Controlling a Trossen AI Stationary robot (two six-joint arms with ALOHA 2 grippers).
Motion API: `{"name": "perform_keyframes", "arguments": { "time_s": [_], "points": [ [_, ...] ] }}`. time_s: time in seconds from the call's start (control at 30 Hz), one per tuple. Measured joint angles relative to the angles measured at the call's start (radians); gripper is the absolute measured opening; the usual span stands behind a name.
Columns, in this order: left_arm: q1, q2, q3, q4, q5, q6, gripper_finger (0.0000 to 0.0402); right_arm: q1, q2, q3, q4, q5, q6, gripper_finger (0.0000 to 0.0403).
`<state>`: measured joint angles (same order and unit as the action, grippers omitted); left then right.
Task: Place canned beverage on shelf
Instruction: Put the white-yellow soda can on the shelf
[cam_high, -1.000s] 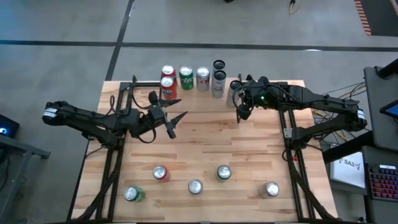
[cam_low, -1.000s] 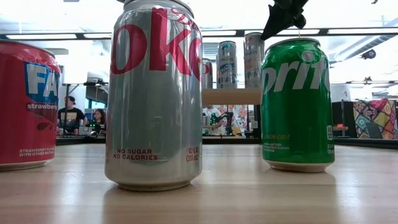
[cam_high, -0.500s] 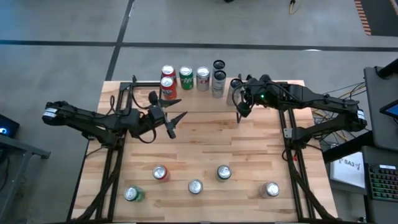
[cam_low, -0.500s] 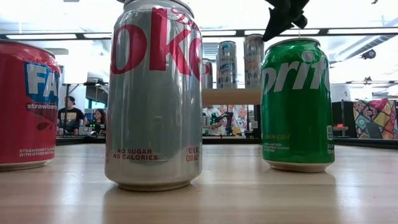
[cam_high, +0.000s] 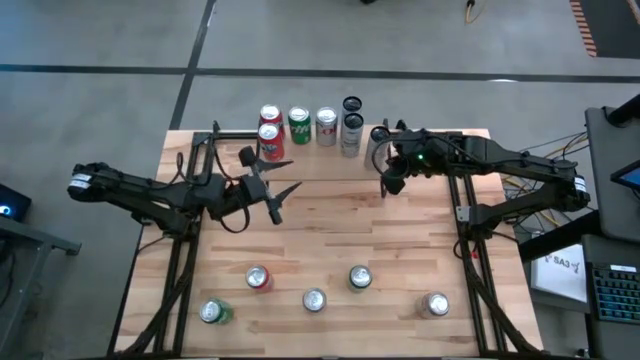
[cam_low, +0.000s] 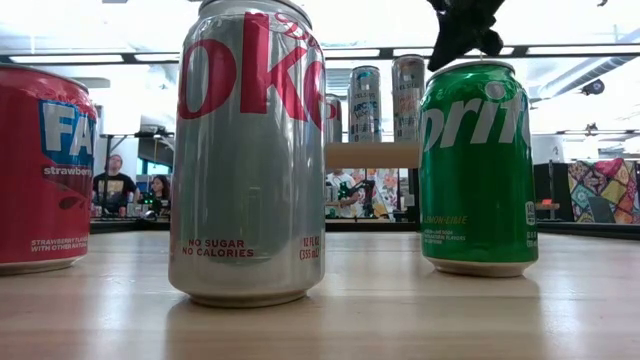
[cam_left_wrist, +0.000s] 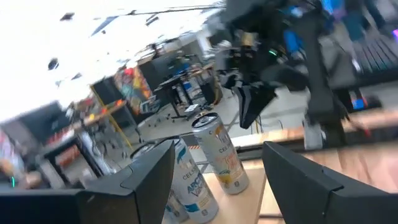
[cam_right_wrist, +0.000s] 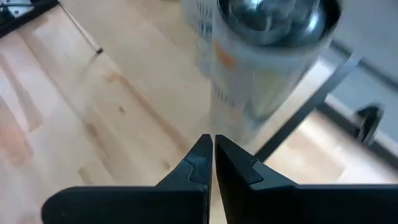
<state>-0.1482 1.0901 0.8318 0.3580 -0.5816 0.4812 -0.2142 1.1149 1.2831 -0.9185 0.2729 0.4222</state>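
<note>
Several cans stand upright on their bases on the shelf (cam_low: 370, 155) at the table's far edge, among them red (cam_high: 270, 135), green (cam_high: 299, 125) and silver (cam_high: 326, 125) ones. A tall pale can (cam_right_wrist: 267, 62) stands at the shelf's right end. My right gripper (cam_high: 385, 188) hangs shut just in front of that can, tipped downward and empty. My left gripper (cam_high: 272, 185) is open and level in front of the shelf's left part, pointing toward the table's right with nothing between its fingers. In the left wrist view three shelf cans (cam_left_wrist: 217, 155) show beyond its fingers.
Several more cans stand near the table's front edge: a red Fanta (cam_high: 258, 277), a silver Coke (cam_high: 314, 299), a green Sprite (cam_high: 360, 277), a green one (cam_high: 213, 312) and a silver one (cam_high: 434, 304). Bare wood lies between them and the arms.
My right gripper has rolled about its own axis in place and stays shut; in the low view its tips have sunk a little. The cans have not moved.
</note>
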Motion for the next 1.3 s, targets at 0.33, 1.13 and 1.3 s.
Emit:
{"name": "perform_keyframes", "arguments": {
  "time_s": [0.33,1.13,1.3],
  "points": [
    [0.186,-0.053,-0.012,-0.221,0.530,0.069,0.0154,0.038,0.001,0.040,-0.104,-0.057,0.182,0.0009],
    [0.291,-0.101,-0.062,-0.114,0.590,0.009,0.0001,0.068,0.146,0.031,-0.019,0.121,0.267,0.0009],
    [0.291,-0.102,-0.062,-0.116,0.590,-0.003,0.0000,0.068,0.158,0.046,-0.019,0.122,0.289,0.0009]
  ]
}}
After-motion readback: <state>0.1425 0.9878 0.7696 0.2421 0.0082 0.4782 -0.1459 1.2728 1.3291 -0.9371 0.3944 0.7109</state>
